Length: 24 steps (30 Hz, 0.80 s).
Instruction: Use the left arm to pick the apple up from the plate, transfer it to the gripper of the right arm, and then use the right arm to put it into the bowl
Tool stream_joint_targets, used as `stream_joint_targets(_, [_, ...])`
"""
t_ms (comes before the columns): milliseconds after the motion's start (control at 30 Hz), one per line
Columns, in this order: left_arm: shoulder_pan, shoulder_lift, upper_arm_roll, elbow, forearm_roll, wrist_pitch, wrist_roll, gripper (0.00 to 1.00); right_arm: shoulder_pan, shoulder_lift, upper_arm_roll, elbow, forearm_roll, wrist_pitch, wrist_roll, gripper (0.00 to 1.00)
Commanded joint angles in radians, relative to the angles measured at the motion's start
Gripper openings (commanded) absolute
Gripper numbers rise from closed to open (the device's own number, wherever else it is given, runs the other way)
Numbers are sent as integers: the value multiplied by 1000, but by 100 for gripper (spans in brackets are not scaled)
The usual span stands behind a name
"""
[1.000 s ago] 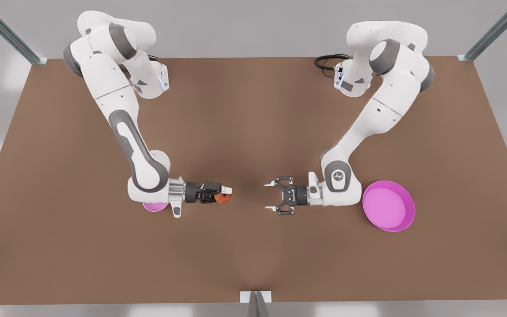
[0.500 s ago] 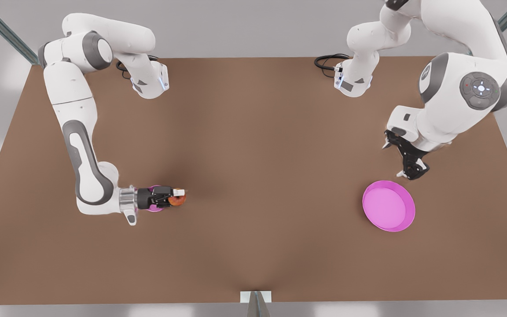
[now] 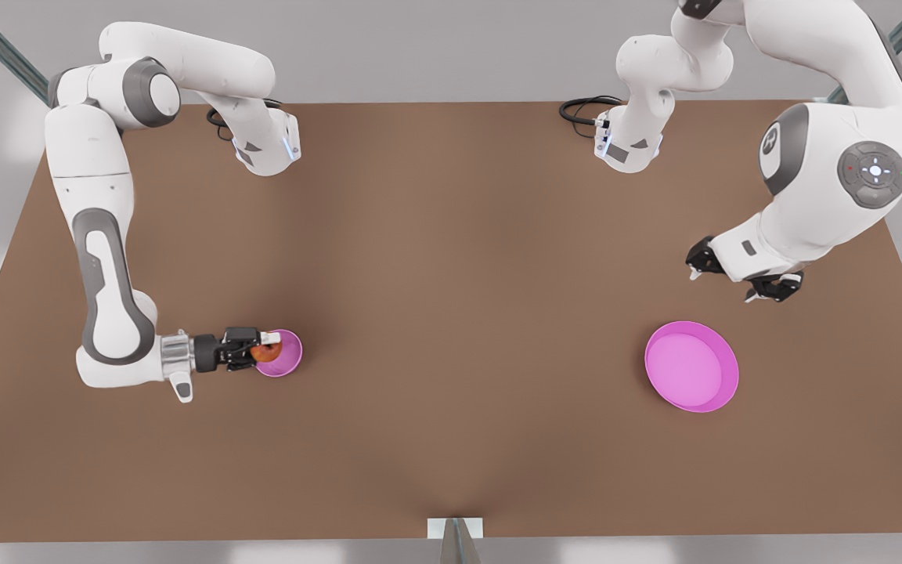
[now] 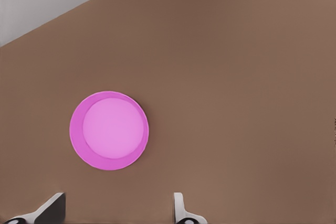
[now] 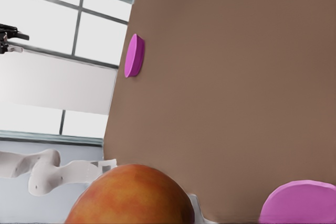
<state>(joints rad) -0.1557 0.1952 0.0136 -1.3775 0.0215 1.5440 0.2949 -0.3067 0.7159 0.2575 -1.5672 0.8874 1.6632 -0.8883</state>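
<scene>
Front view: apple (image 3: 265, 353) over bowl (image 3: 288, 359)

A broad brown table (image 3: 451, 313) filled the scene, its surface plain and evenly lit. Beyond its far edge stood a pale grey wall (image 3: 435, 47). Slanted metal struts (image 3: 5, 55) rose at both far corners, and a small bracket (image 3: 455, 529) sat at the near edge. Large paned windows (image 5: 63, 30) showed bright daylight.
</scene>
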Motion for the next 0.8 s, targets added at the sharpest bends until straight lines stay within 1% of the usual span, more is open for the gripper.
stream_joint_targets(0, [-1, -2, 0, 2, -11, -5, -563, 100, 1, -1, 0, 4, -97, 18, -29, 70])
stream_joint_targets(433, [2, -3, -1, 2, -17, -19, -560, 100, 11, -3, 6, 32, -378, 185, -34, 70])
stream_joint_targets(633, [4, -2, 0, 2, -15, -19, -560, 100, 18, 3, 9, 24, -393, 196, -34, 71])
stream_joint_targets(767, [4, -2, 0, 2, -15, -19, -560, 100, 35, 3, 9, 6, -393, 194, -34, 78])
